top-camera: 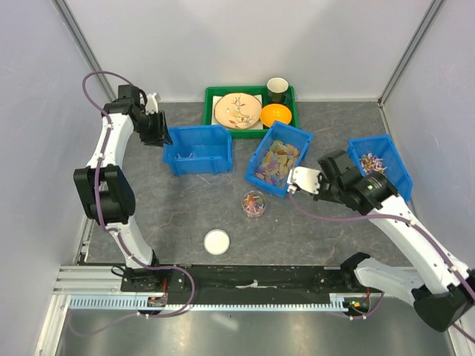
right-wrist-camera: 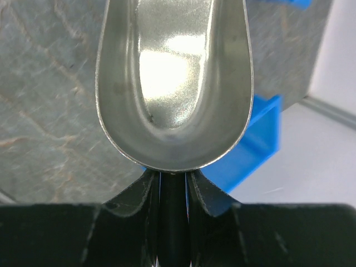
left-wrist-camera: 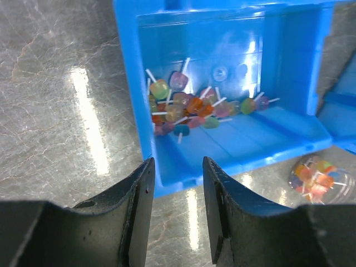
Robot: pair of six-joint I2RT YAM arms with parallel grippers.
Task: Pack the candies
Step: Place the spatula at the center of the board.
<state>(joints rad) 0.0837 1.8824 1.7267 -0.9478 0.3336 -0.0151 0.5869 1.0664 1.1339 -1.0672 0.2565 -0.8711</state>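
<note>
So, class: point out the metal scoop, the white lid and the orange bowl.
metal scoop point(right-wrist-camera: 173, 83), right wrist view, middle of its hollow.
white lid point(top-camera: 217, 242), top view, its centre.
orange bowl point(top-camera: 275, 115), top view, its inside.

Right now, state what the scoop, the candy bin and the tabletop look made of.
Scoop: bare polished metal, likely steel; it mirrors the light.
Candy bin: glossy blue moulded plastic, with soft highlights.
Tabletop: grey stone-look surface, veined and shiny; possibly laminate.
</note>
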